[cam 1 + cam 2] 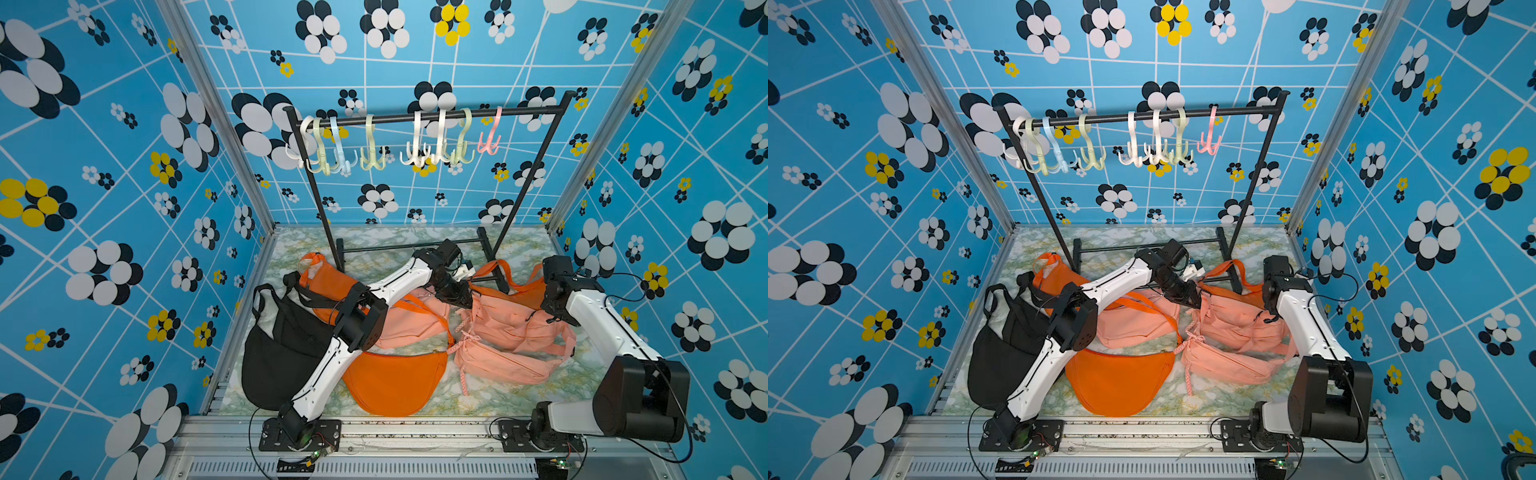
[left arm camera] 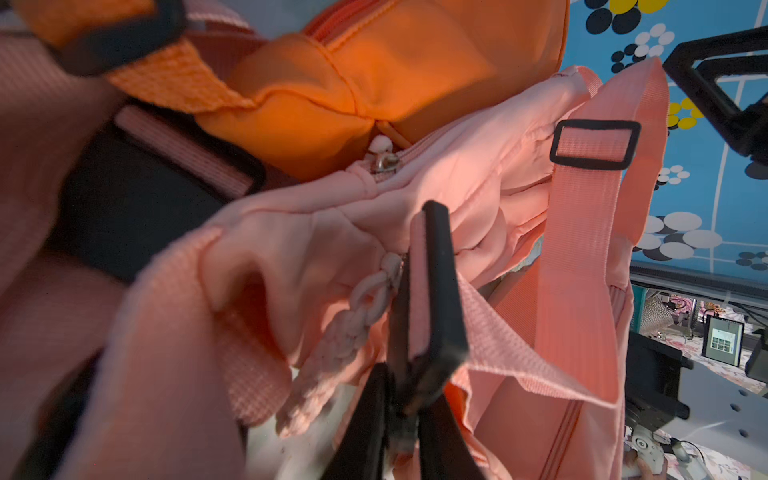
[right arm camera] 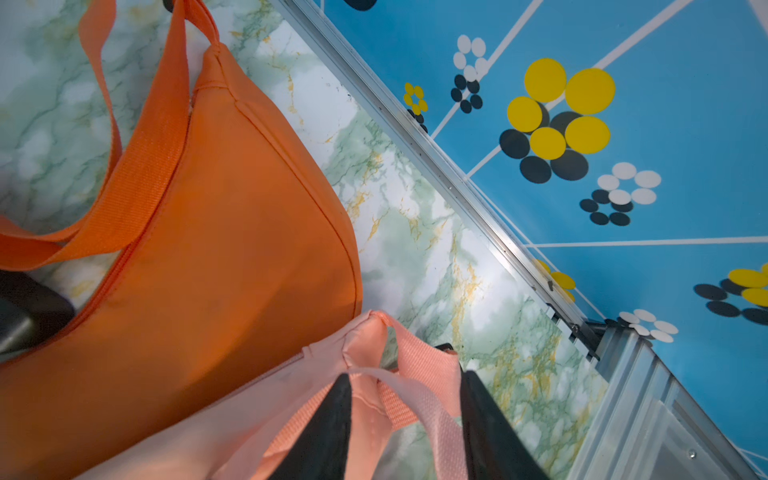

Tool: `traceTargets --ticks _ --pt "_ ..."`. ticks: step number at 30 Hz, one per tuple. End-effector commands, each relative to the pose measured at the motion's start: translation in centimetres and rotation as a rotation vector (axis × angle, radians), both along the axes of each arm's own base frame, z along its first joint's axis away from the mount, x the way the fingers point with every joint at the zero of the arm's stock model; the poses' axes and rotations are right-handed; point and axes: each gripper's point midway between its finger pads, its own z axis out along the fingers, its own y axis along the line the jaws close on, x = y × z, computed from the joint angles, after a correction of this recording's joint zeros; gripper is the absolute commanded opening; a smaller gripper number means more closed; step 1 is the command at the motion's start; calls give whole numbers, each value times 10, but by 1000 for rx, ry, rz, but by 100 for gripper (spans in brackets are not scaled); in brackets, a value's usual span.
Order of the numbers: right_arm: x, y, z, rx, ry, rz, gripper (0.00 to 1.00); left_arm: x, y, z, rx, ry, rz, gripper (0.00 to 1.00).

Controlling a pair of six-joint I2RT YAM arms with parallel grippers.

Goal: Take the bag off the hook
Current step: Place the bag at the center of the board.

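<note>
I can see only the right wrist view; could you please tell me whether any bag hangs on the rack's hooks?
Observer: No. In both top views all the hooks on the rail are bare.
Operator: Thank you. Where is the left gripper?
Observer: The left gripper is low over the pink bags in the middle of the table, in front of the rack.
Operator: Is there any bag that I cannot see?
Observer: Yes, a black bag lies at the table's left side.
</note>
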Motion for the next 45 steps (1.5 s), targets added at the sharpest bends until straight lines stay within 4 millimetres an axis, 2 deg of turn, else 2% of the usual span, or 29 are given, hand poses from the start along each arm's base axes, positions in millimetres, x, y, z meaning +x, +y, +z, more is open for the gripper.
traceTargets --ticks 1,4,6,10,13,15,18,20,22,25,26,28,29,32,35,37,40,45 --pt "10 -6 18 -10 -57 -6 70 9 1 8 -7 -27 23 35" --pt "7 -15 26 -25 -56 -18 78 10 5 12 -4 -42 28 57" --pt "5 -22 29 -24 -57 -30 81 14 9 22 -9 -66 41 71" --pt "2 -28 36 0 -72 -39 84 27 17 58 -64 -129 83 81" --pt "8 -15 46 74 -110 4 84 39 28 87 -97 -174 129 86" --pt "12 10 57 189 -150 85 77 46 38 104 -107 -211 160 86" --pt "7 58 74 254 -160 245 75 58 53 117 -100 -251 210 86" --pt "-7 90 78 259 -113 347 75 64 63 123 -96 -262 241 86" --pt "-27 122 75 286 -50 440 70 73 75 126 -84 -275 279 86" --pt "-58 164 58 383 15 519 50 84 93 130 -81 -285 332 84" --pt "-68 180 51 413 37 548 38 88 98 132 -81 -288 349 82" --pt "-81 207 42 429 53 607 4 94 108 134 -77 -290 377 80" --pt "-88 221 38 419 69 654 0 97 113 134 -75 -287 392 78" --pt "-104 249 30 379 105 744 0 100 124 137 -76 -289 416 76" --pt "-115 255 10 395 157 735 0 97 131 136 -69 -294 418 76" --pt "-115 249 -1 368 163 708 0 94 135 135 -63 -295 419 77" --pt "-107 232 -11 296 186 652 0 91 142 128 -46 -280 428 77" --pt "-86 208 -35 281 188 553 0 86 152 122 -31 -264 441 78"
